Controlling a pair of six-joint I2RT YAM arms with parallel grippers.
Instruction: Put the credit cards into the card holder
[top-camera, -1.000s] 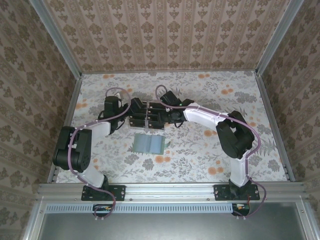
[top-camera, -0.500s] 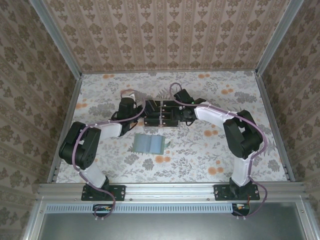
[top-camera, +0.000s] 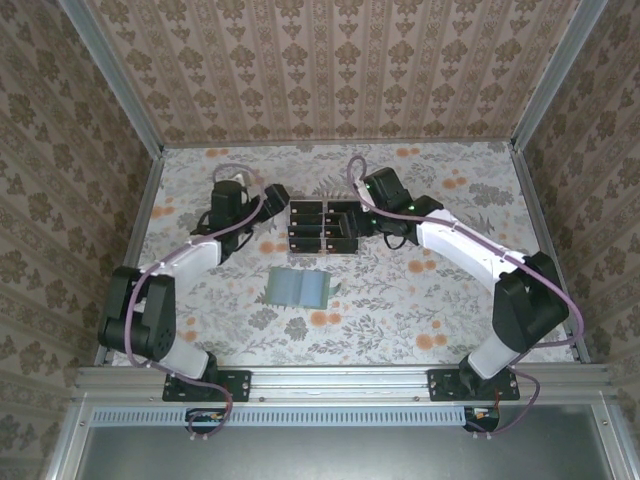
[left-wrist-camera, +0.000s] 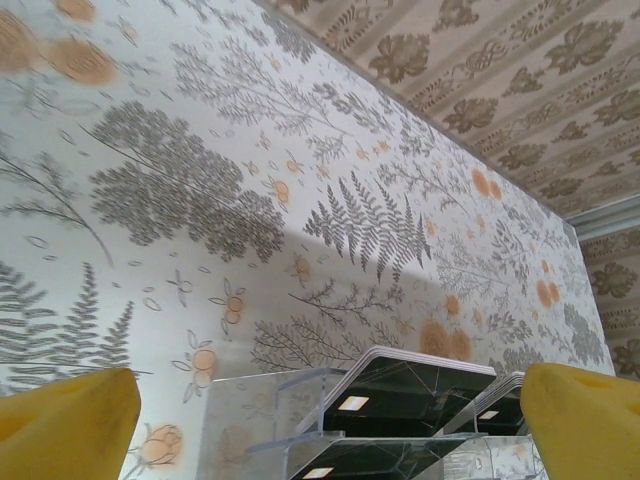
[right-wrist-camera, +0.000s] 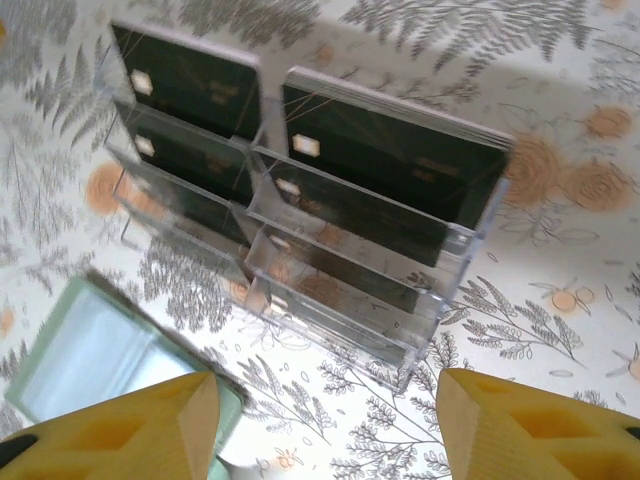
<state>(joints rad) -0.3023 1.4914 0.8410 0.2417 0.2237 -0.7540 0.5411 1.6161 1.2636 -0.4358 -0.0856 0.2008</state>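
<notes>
The credit cards (right-wrist-camera: 395, 165) stand in the tiers of a clear plastic rack (top-camera: 322, 228). The rack sits about in the middle of the flowered tabletop (top-camera: 440, 300), a little toward the far wall. The cards are black, and each one has a small pale mark near one corner. The card holder (top-camera: 298, 288) lies flat on the tabletop on the near side of the rack, close to it but not touching (in the right wrist view much of it shows at the lower left, pale with a grey-green edge). The left fingers (left-wrist-camera: 70, 420) are spread wide apart and hold nothing. They are at the left end of the rack, and its upper cards are seen between them. The right fingers (right-wrist-camera: 540, 420) are also apart, with nothing gripped, just beside the right end of the rack.
</notes>
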